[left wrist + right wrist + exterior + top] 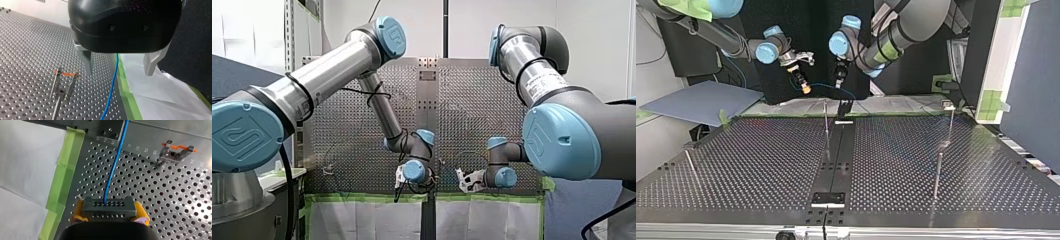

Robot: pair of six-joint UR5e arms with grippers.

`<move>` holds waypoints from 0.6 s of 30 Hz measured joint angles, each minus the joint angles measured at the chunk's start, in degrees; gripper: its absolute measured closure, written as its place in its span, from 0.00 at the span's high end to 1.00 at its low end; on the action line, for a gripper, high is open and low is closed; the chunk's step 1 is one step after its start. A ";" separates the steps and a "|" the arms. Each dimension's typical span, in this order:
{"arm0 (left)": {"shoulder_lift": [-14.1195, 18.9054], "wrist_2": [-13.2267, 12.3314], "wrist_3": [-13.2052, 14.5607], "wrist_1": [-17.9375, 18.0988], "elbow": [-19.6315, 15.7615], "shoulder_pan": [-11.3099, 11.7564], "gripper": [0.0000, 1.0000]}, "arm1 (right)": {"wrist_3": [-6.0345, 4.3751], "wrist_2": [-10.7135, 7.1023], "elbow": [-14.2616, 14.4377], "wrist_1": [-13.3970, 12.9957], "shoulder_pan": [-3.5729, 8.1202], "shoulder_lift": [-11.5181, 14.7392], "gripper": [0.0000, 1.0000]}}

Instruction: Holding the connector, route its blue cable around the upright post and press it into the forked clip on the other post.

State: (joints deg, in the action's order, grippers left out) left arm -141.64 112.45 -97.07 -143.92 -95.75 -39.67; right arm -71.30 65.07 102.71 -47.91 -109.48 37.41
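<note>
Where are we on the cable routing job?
Done: the right pincer is shut on the connector. In hand: the blue cable hangs in the air, passing through the open left pincer. Left: all the routing; the cable is not yet around the upright post or seated in the forked clip.

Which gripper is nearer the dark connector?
Right. My right gripper clamps the connector; my left gripper sits apart, the blue cable passing between its open fingers.

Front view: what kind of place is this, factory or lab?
Probably a robotics lab test cell, not production: my left arm and my right arm share a perforated table with upright posts, green tape along its edge, and one blue cable on a connector.
</note>
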 joint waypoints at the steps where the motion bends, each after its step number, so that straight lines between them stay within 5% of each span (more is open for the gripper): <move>1: -0.02 -0.02 -0.07 -0.02 0.12 0.10 1.00 | 0.00 -0.10 0.00 -0.03 0.00 0.00 0.00; 18: -2.62 -0.34 -3.09 -2.00 5.29 2.09 1.00 | 0.00 -0.63 0.00 -0.19 -0.05 0.00 0.00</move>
State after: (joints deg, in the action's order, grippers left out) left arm -144.26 112.11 -100.17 -145.92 -90.46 -37.58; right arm -71.30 64.44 102.71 -48.11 -109.53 37.41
